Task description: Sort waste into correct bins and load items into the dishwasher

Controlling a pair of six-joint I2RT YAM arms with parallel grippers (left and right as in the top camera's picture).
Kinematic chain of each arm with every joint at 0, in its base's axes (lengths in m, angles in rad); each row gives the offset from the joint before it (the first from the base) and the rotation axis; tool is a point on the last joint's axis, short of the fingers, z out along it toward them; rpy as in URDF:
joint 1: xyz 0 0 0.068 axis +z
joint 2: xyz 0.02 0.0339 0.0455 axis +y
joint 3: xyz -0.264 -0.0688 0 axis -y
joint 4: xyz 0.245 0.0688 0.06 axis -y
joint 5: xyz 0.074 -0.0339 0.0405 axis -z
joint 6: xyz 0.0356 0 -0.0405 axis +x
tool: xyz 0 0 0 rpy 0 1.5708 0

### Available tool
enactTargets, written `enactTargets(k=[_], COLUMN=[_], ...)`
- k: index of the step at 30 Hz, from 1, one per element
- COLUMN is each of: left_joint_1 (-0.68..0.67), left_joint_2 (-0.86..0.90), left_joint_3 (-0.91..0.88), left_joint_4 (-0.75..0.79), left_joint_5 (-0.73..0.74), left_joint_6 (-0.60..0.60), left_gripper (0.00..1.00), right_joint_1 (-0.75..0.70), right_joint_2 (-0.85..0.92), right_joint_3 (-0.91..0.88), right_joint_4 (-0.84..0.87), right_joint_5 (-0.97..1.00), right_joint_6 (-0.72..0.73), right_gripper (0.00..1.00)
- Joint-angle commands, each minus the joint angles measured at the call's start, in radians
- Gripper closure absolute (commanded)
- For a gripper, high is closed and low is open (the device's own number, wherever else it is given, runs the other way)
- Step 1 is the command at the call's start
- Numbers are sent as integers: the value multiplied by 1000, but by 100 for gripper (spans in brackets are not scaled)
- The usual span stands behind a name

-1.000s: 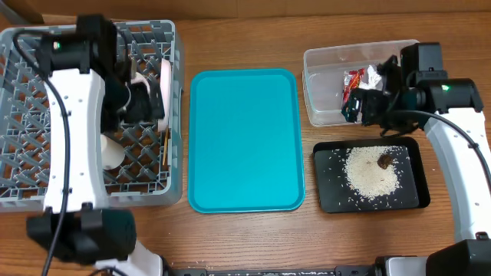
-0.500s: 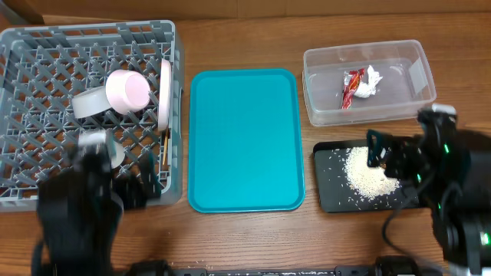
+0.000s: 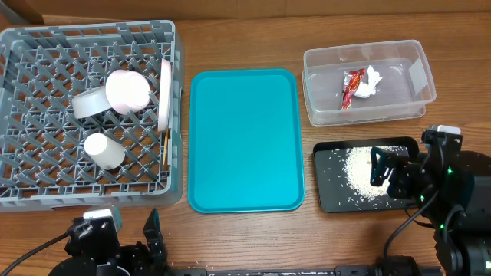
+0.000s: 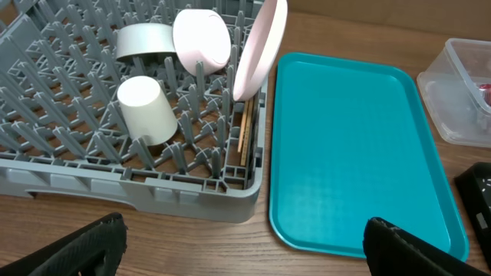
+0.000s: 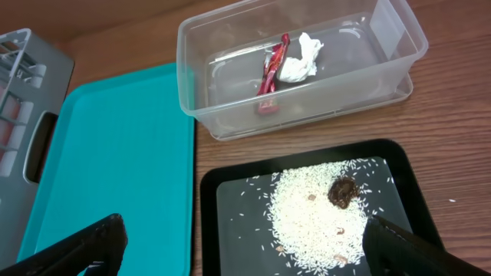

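The grey dish rack [image 4: 46,165], holding plate [image 4: 261,46], bowls [image 4: 201,38], cup [image 4: 146,111] and chopsticks [image 4: 245,126], sits ahead-left of my left gripper [image 4: 245,245], spread wide and empty. Beyond my right gripper [image 5: 242,241], equally wide and empty: clear tub [image 5: 399,31] with wrapper [image 5: 272,65] and tissue [image 5: 301,61]; nearer, black tray [image 5: 230,207] with rice [image 5: 307,215].

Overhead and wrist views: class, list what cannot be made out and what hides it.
Overhead: the right arm covers the right end of the black tray and the brown scrap, seen only from the right wrist.
Overhead: chopsticks, a sliver beside the plate, too thin to count.
Left wrist: clear tub cut off by the right edge.
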Motion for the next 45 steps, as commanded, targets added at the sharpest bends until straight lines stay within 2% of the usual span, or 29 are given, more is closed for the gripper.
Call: enactTargets(k=[1,7,10,14,21,28,33,37,45], left_joint_1=[-2,-2,-2,-2,-2,-2,-2,-2,-2], left_joint_2=[-5,-5,-5,-5,-5,-5,-5,-5,-5], left_joint_3=[-6,-6,-6,-6,-6,-6,-6,-6,-6], left_joint_4=[1,1,1,1,1,1,1,1,1], left_joint_5=[12,12,12,12,12,12,12,12,12], left_joint_6=[16,16,16,16,16,16,16,16,16], left_gripper=[1,0,0,0,0,0,0,0,0], right_joint_1=[-2,-2,-1,-1,9,13,13,12,11], right_joint_2=[-2,-21,-98,-246,-576,-710,-709,-709,-705], right_joint_3=[-8,-13,-58,-201,-614,-923,-1008,-1005,-1005], right_joint_4=[4,5,93,315,814,1194,1182,964,975], right_joint_5=[10,44,44,43,40,41,52,53,62], right_joint_6=[3,-23,-24,-30,-31,-31,-31,-30,-30], right_gripper=[0,0,0,0,0,0,0,0,0])
